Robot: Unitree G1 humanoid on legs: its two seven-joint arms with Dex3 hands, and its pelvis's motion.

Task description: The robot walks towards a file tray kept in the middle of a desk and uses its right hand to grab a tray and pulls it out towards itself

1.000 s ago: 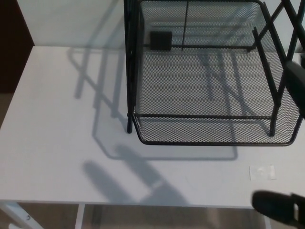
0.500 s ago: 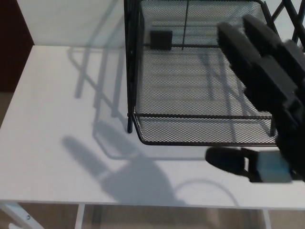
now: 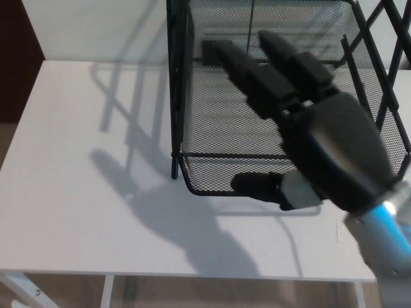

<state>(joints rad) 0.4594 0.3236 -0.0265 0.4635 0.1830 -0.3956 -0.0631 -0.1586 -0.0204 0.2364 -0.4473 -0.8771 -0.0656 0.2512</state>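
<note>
A black wire-mesh file tray [image 3: 212,122] sits in a black frame [image 3: 173,96] at the back middle of the white desk [image 3: 83,192], its front rim [image 3: 205,190] jutting toward me. My right hand [image 3: 321,141] comes in from the lower right and hangs open over the tray. Its two fingers [image 3: 250,74] stretch out above the mesh floor, while the thumb [image 3: 257,186] lies at the front rim. I cannot tell whether it touches the rim. The hand hides part of the tray's middle and front right. My left hand does not show.
The desk's front edge runs along the bottom, with a white leg [image 3: 19,285] at the lower left. A dark wall or panel [image 3: 16,64] stands beyond the desk's left edge. The hand's shadow [image 3: 173,218] falls on the desk before the tray.
My right hand has swung in from the right and moved left and forward over the tray, with the thumb now at the front rim. The tray has not moved.
</note>
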